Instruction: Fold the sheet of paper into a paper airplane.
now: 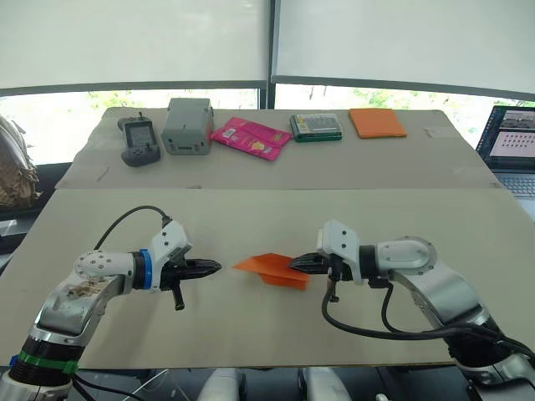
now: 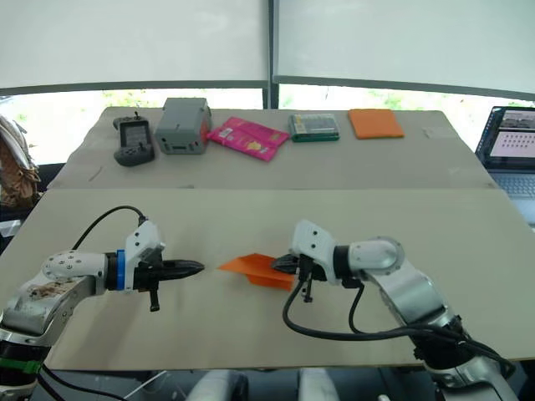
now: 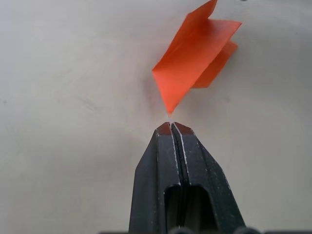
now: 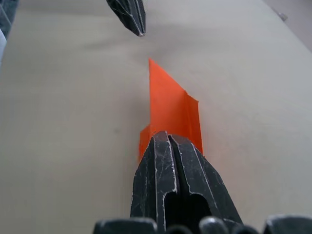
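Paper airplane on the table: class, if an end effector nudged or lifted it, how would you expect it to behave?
The paper airplane is thin folded paper, so it would probably slide at a light push. Its creases likely stiffen it lengthwise, yet the raised flaps look easily crushed. The right end effector is shut on its rear end, so it probably lifts with little effort.

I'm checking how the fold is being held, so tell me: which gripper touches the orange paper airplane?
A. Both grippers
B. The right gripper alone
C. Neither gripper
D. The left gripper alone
B: the right gripper is shut on the wide rear end of the paper airplane, while the left gripper is shut and empty, with a gap of bare table between it and the paper's pointed tip.
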Motion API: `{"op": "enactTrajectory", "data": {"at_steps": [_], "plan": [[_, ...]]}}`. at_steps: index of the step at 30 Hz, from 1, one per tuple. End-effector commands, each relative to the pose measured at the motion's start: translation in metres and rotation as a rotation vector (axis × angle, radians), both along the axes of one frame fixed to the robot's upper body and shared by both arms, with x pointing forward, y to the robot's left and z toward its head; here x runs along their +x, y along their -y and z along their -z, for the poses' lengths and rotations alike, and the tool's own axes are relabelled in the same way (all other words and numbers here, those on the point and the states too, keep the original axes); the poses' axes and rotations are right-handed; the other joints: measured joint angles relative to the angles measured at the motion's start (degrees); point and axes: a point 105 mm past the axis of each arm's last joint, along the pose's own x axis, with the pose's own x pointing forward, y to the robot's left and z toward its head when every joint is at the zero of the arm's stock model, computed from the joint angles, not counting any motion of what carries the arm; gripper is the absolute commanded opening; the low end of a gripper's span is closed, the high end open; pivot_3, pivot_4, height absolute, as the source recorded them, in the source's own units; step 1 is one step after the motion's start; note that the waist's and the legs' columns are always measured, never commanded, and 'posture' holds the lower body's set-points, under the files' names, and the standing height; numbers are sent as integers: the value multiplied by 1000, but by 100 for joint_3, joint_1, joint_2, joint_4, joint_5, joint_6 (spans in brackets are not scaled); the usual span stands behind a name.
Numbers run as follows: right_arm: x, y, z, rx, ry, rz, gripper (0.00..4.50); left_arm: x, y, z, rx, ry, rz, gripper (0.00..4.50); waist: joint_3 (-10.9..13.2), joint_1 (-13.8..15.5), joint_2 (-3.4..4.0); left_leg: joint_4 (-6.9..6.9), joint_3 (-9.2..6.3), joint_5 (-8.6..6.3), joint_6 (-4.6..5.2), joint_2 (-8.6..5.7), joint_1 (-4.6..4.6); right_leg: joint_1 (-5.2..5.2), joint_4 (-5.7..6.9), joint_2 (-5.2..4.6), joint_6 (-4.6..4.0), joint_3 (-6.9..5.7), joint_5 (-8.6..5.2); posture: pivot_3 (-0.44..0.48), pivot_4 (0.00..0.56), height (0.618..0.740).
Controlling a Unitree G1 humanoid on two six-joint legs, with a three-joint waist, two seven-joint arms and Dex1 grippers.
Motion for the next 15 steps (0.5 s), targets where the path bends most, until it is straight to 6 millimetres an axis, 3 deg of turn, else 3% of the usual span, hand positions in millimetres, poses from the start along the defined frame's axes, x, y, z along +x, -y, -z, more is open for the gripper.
{"op": "enactTrajectory", "data": {"at_steps": [1, 5, 9, 11, 15], "plan": [[21, -2, 0, -27, 47, 24, 17, -3, 4, -13, -13, 88, -9, 0, 1, 8, -1, 0, 0, 0, -1, 0, -3, -2, 0, -1, -1, -1, 0, 0, 150, 740], [44, -1, -4, -52, 82, 37, 17, -6, 6, -18, -41, 120, -30, 0, 3, 7, 1, 0, -1, 2, -3, 0, -6, -5, -2, -1, -5, -2, 3, 0, 150, 740], [53, 3, -16, -41, 101, 29, 17, -4, 4, -33, -106, 180, -68, 0, 4, 8, 2, -2, -4, 2, -3, 1, -6, -4, -3, -1, -5, -6, 3, 0, 150, 740], [51, 4, -32, 13, 79, 23, 17, -2, 1, -44, -153, 213, -86, 0, 4, 6, 2, -3, -3, 2, -3, 1, -9, -7, -4, -2, -5, -6, 3, 0, 150, 740], [35, 3, -34, 24, -50, -25, 17, -3, 4, -50, -196, 241, -66, 0, 5, 6, 4, -3, -5, 1, -3, 1, -11, -8, -5, -4, -5, -6, 4, 0, 150, 740]]}}
